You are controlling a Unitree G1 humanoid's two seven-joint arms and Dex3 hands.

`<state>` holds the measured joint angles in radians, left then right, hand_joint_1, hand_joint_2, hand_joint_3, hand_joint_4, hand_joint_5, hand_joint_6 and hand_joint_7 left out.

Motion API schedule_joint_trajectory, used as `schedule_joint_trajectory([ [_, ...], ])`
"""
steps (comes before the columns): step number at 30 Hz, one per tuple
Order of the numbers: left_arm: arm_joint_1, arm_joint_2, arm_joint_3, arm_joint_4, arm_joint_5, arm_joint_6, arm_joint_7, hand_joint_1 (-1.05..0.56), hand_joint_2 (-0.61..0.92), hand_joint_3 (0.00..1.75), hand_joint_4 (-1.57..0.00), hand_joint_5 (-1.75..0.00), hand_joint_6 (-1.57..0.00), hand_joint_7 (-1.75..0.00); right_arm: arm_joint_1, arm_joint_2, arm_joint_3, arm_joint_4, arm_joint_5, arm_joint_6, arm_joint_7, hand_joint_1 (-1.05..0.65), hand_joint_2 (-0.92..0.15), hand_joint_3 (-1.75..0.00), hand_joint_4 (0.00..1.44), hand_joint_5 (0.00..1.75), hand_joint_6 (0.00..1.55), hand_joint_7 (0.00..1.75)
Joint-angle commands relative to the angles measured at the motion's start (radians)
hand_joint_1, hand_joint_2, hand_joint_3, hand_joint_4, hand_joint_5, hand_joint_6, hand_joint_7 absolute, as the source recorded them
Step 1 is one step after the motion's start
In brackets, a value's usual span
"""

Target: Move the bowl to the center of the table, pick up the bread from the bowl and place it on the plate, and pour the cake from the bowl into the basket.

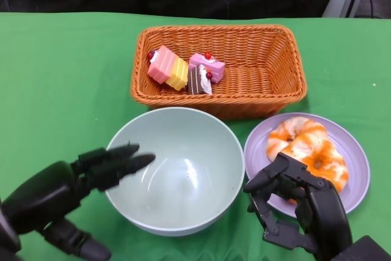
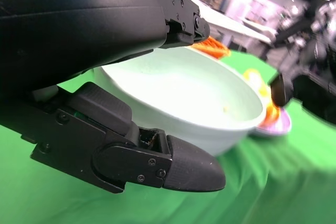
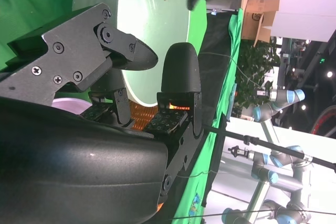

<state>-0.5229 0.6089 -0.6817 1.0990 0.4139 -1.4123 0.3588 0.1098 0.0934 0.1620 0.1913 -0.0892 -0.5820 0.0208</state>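
The head camera is looking steeply down from above the table's near edge, taking in the green table from the bowl out to the basket near the far edge. The right wrist camera is sitting right behind the right hand, turned on its side, facing across the bowl toward the room beyond. The left wrist camera is sitting low and close behind the left hand, looking across the bowl toward the plate. All three are sharing the bowl
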Motion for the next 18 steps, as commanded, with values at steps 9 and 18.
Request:
schedule_joint_trajectory([
  [9,0.209,-0.198,0.301,-0.385,-0.904,0.464,-0.618,-0.44,0.92,0.22,-0.38,-0.11,-0.39,-0.06,-0.007,-0.007,-0.006,0.005,0.007,-0.006,-0.001,-0.11,-0.57,-0.95,0.72,1.53,0.71,1.26],
  [18,0.248,-0.427,0.565,-0.612,-0.887,0.750,-0.550,0.03,0.92,0.34,-0.92,-0.48,-0.96,-0.17,-0.005,-0.008,-0.006,0.001,0.007,-0.007,0.000,-0.10,-0.57,-0.94,0.72,1.54,0.71,1.26],
])
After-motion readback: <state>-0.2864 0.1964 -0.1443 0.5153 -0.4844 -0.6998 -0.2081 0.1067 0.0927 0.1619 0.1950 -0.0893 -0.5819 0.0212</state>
